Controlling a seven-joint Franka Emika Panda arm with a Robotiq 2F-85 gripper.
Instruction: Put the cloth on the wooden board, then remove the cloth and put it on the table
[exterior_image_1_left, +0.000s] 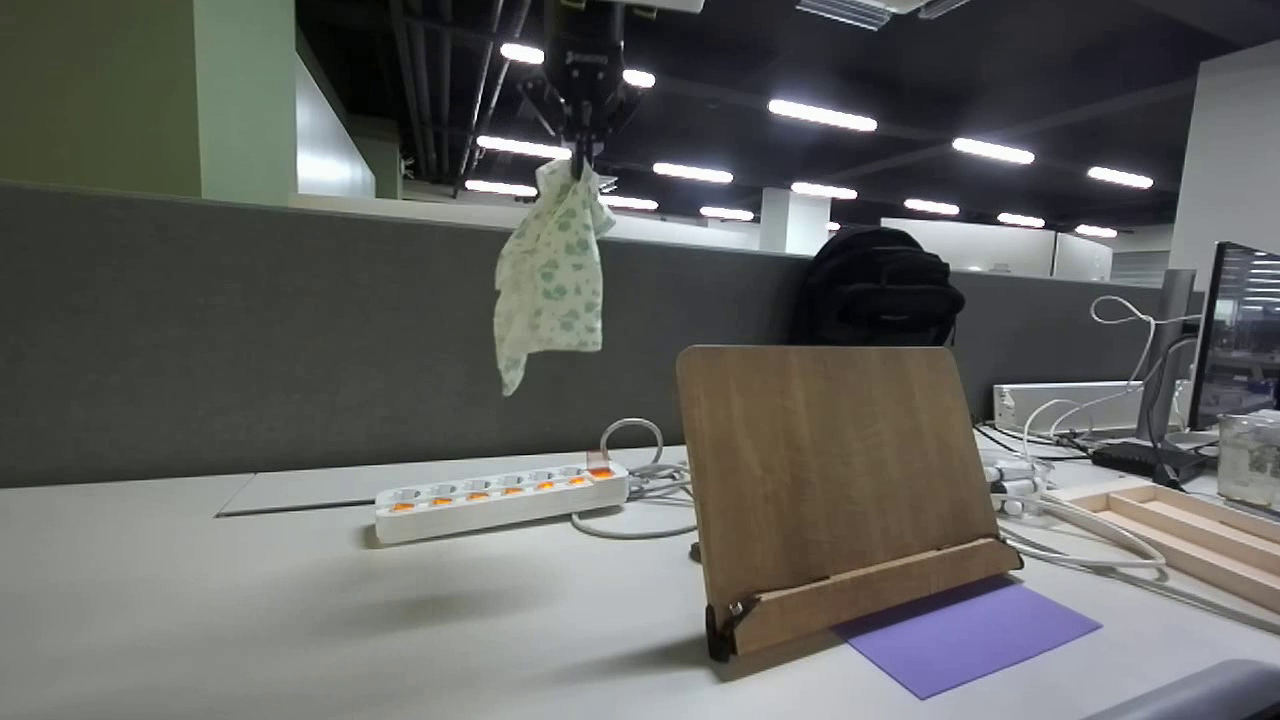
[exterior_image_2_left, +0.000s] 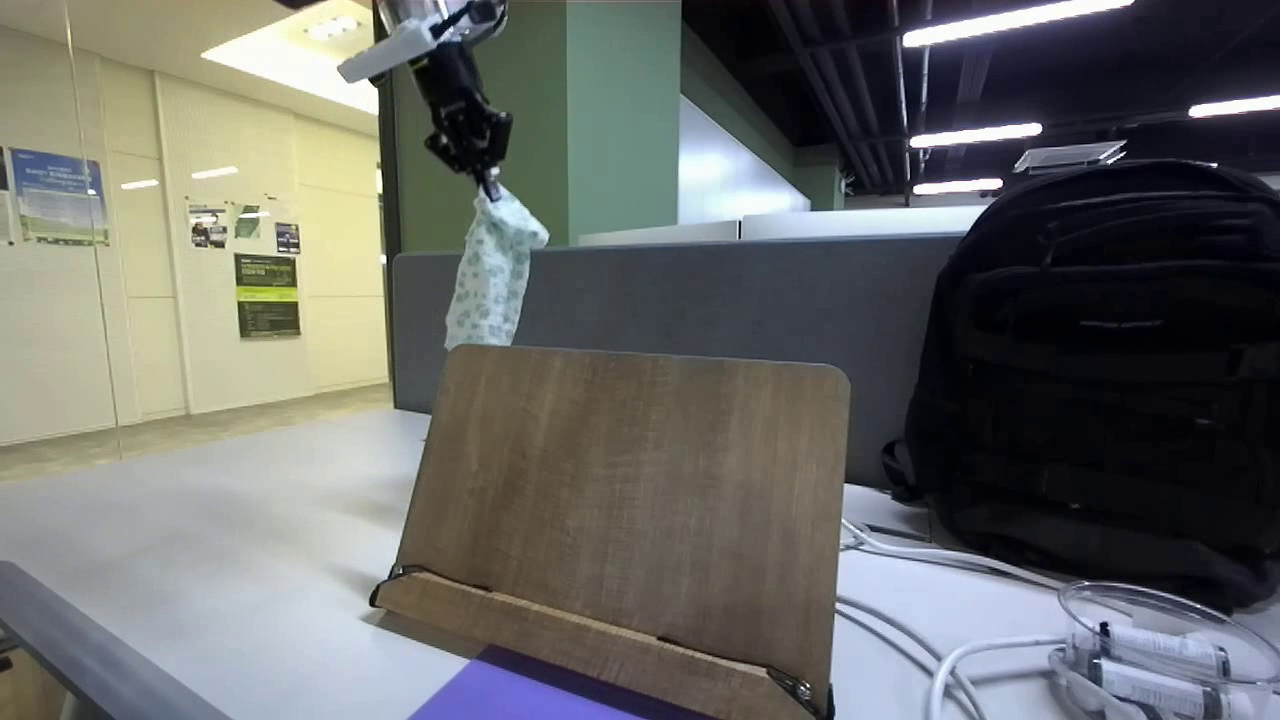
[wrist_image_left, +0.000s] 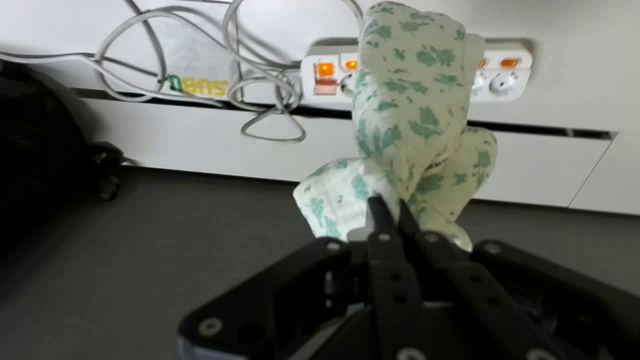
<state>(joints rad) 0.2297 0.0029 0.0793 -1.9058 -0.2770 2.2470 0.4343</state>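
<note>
White table (exterior_image_1_left: 230, 610), tilted wooden board (exterior_image_1_left: 840, 465); hand (exterior_image_1_left: 581, 166) pinches green-patterned cloth (exterior_image_1_left: 555, 275) aloft

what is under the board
A purple sheet sticks out from under the front ledge of the board. The board hides how far back it reaches and whether anything else lies there.

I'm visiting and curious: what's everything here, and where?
Table: one, white, foreground
Cloth: one, whitish with green print, hanging midair
Wooden book stand: one, brown, tilted, on table
Paper: one, purple, at stand's foot
Power strip: one, white, on table
Cables: several, mostly whitish, on table
Round clear container: one, colourless, beside cables
Wooden tray: one, pale, on table
Monitor: one, black, near tray
Partition: one, grey, behind table
Backpack: one, black, by partition
Posters: several, multicoloured, background
Ceiling lights: many, white, overhead
Gripper: one, black, pinching cloth
</note>
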